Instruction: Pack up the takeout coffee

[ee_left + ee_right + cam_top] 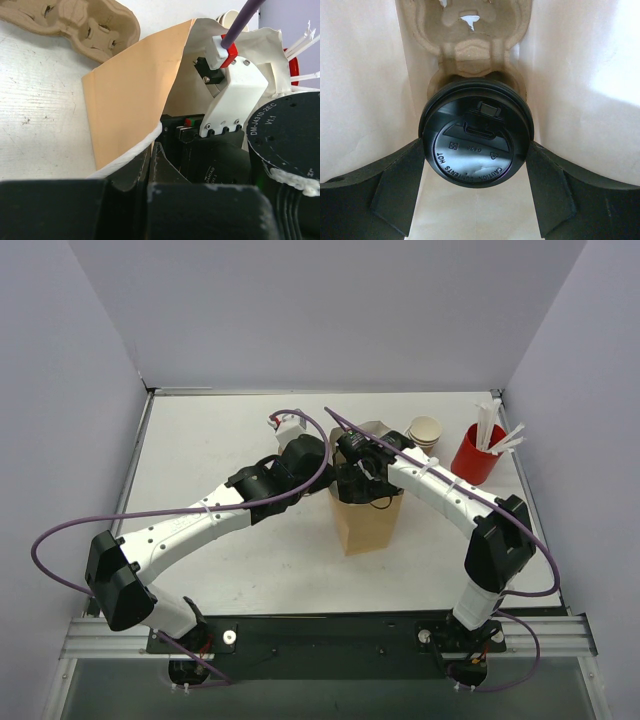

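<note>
Black fingers [395,190] of the right claw [476,150] fill the bottom corners of the right wrist view, spread wide, with the coffee cup [476,107] held between them. One finger presses each side of the cup just under its black lid [470,165]. The lid faces the camera and hides the cup's paper body. Claw and cup are both down inside the paper bag [367,525], whose pale inner walls rise on either side. Straight below the cup, on the bag's floor, lies a moulded pulp carrier [470,55]. The cup is over the carrier's nearest slot, but the lid hides whether its base is seated there or hangs just above it. From overhead, the bag stands upright near the middle of the surface [220,440], and the right arm bends down into its open top from the right. The left claw [152,150] is closed tight on the bag's rim at the left side of the opening, where the rolled white edge runs in between its fingers. A second pulp carrier [80,25] lies on the surface beyond the bag. Further right stand a stack of paper cups [425,430] and a red cup [478,455] holding white straws [495,425], only the red cup well apart from the bag.
</note>
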